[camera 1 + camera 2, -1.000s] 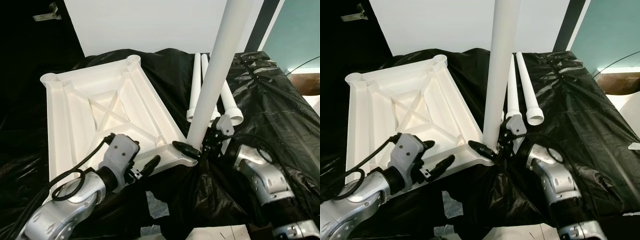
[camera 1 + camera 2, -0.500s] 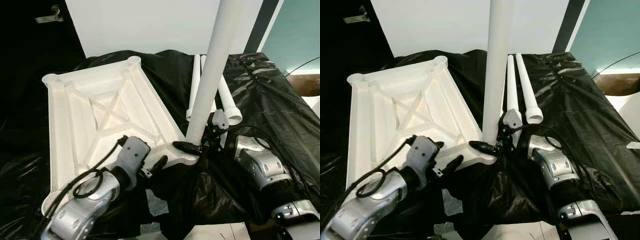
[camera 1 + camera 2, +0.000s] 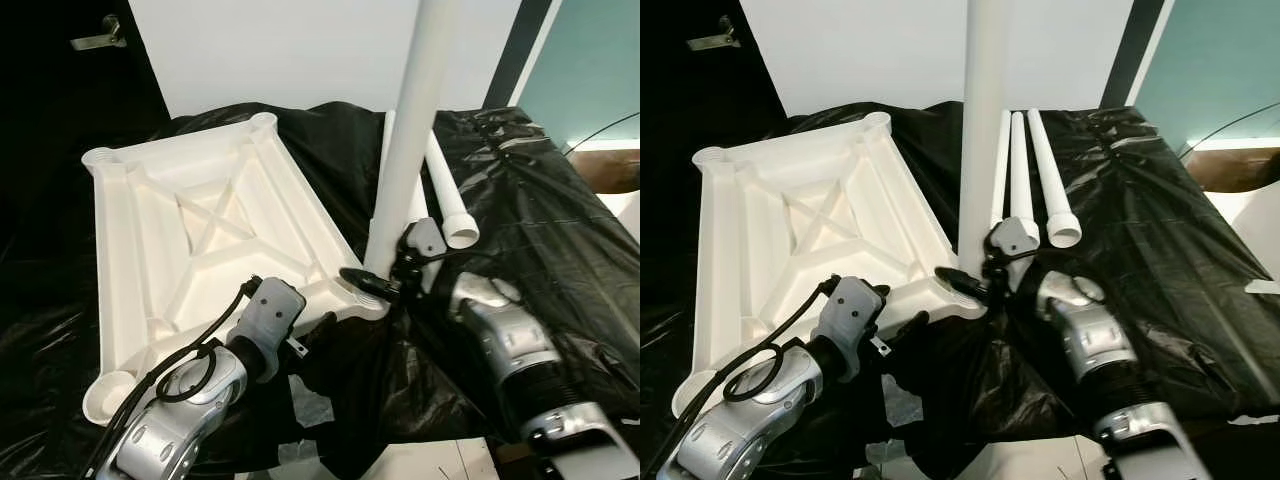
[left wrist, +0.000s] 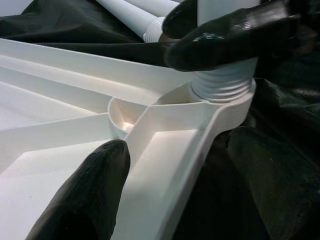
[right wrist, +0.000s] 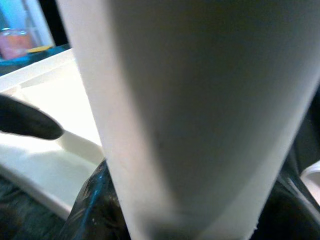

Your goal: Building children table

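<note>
your right claw (image 3: pixel 978 281) grips the upright white leg (image 3: pixel 980 150) at the tabletop's (image 3: pixel 790 230) corner socket; your left claw (image 4: pixel 165 165) spreads wide, straddling the tabletop's rim.

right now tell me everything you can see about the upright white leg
The upright leg is a long, plain white tube, plastic by its look, standing almost vertical with its top beyond the picture's edge. Its ribbed, threaded lower end sits in the near corner socket of the overturned white tabletop. The right claw is clamped around it just above the thread. Three more legs lie behind it on the black sheet.
</note>
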`<state>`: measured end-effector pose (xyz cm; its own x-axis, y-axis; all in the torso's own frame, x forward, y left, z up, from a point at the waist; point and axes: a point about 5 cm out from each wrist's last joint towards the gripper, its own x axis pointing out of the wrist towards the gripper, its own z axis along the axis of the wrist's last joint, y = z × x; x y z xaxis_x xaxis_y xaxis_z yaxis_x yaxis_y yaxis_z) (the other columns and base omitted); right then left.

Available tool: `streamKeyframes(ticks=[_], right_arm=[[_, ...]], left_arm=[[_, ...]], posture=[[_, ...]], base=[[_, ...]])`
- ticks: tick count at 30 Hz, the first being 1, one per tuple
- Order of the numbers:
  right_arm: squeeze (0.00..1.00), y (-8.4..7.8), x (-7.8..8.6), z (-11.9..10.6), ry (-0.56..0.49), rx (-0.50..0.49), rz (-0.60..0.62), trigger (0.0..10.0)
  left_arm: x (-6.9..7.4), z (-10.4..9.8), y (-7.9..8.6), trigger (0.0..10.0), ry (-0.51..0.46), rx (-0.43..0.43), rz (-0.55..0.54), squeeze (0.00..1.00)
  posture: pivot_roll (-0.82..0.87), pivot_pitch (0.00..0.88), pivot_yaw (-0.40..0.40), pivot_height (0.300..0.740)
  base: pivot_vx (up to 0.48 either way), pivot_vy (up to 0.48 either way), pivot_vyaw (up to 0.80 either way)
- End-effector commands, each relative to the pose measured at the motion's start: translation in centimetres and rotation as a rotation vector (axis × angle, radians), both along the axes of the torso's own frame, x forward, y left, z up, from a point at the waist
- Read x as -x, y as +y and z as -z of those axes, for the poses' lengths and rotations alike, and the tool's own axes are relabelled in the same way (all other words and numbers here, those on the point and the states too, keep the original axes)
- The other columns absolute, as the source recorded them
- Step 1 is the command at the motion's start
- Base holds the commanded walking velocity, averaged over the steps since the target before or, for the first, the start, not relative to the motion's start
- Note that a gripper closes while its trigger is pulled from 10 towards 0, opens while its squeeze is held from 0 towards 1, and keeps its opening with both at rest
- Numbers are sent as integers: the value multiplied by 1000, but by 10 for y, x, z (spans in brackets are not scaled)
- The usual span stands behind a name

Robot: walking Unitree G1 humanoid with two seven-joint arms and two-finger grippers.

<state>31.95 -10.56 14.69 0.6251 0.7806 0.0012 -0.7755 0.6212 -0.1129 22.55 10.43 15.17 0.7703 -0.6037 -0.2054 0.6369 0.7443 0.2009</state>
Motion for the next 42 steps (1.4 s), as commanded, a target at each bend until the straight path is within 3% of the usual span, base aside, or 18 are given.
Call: streamKeyframes(ticks=[1, 5, 11, 16, 17, 22, 23, 24, 25, 32, 33, 34, 38, 42], right_arm=[[0, -1, 0, 13, 53, 16, 72, 0], [0, 16, 1, 22, 84, -19, 210, 0], [0, 28, 0, 28, 139, -89, 421, 0], [0, 32, 0, 29, 150, -116, 470, 0], [0, 40, 3, 26, 136, -141, 457, 10000], [0, 37, 4, 18, 106, -174, 427, 10000], [349, 32, 4, 17, 100, -179, 420, 10000], [349, 32, 4, 17, 100, -179, 420, 10000], [1000, 26, 2, 15, 86, -181, 410, 10000], [1000, 4, 0, 10, 34, -140, 301, 10000], [890, 1, 0, 9, 28, -127, 266, 10000], [0, -2, 1, 8, 13, -106, 206, 10000], [0, -15, -2, 3, 16, -76, 79, 10000], [0, -18, -5, 2, 16, -57, 33, 10000]], left_arm=[[-5, 0, 8, 10000, -44, -12, -122, 0], [-6, 1, 7, 10000, -48, -6, -126, 0], [-10, -1, 10, 10000, -62, -10, -130, 0], [-12, -2, 11, 10000, -70, -11, -133, 0], [-15, -3, 13, 10000, -73, -11, -136, 0], [-17, -3, 13, 10000, -81, -16, -129, 0], [-18, -3, 13, 10000, -83, -17, -128, 0], [-18, -3, 13, 10000, -83, -17, -128, 0], [-19, -4, 12, 10000, -88, -18, -124, 0], [-22, -6, 10, 10000, -107, -12, -109, 0], [-23, -6, 10, 10000, -107, -12, -108, 0], [-23, -6, 10, 10000, -107, -12, -108, 0], [-24, -5, 10, 10000, -106, -15, -107, 0], [-24, -5, 11, 10000, -107, -18, -107, 0]], posture=[[161, 64, -22, 740], [159, 56, -18, 740], [155, 46, -10, 740], [151, 43, -7, 740], [145, 34, 2, 740], [141, 24, 3, 740], [140, 21, 3, 740], [140, 21, 3, 740], [138, 16, 1, 740], [136, 3, -6, 740], [136, 0, -7, 740], [137, 0, -9, 740], [143, 0, -13, 740], [143, 0, -12, 740]], base=[[0, 0, 0], [0, 0, 0], [0, 0, 0], [0, 0, 0], [0, 0, 0], [0, 0, 0], [0, 0, 0], [0, 0, 0], [0, 0, 0], [0, 0, 0], [0, 0, 0], [0, 0, 0], [0, 0, 0], [0, 0, 0]])
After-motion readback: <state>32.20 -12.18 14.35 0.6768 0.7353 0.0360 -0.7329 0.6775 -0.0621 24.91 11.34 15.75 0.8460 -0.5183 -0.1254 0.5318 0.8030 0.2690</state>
